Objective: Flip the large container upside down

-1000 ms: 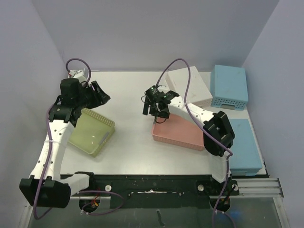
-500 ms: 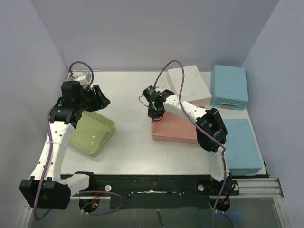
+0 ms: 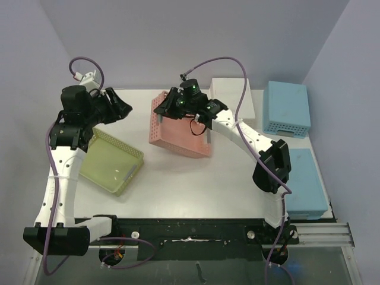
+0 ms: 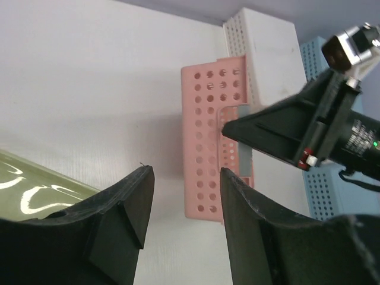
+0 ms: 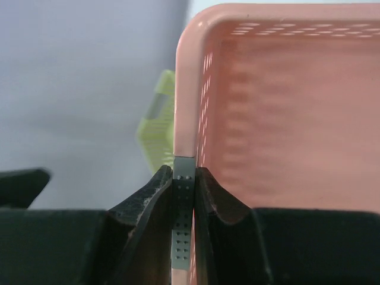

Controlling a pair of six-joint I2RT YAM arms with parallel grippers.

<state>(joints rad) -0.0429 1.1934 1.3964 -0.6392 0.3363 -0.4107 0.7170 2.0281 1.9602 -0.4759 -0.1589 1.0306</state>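
Step in hand, by my judgement: the flip itself, part-way through. The worktop (image 3: pixel 172 184) carries the pink container (image 3: pixel 178 127) toward the far edge, centre-left, tipped up on one side so its perforated wall faces left and its open mouth faces my right wrist camera. It is neither upright nor inverted.

My right arm reaches from the near-right corner across to the far centre, forearm extended and wrist rolled over. My right end effector (image 5: pixel 184 178) is clenched on the container's rim, one finger inside the wall and one outside.

The next move, as I assess it, calls for continued wrist roll until the mouth faces the worktop, then lowering and release. Risk: the thin rim slipping from the pinch.

My left arm stands raised over the far-left corner, above the green basket (image 3: pixel 113 163). My left end effector (image 4: pixel 181 202) is released, holding nothing.
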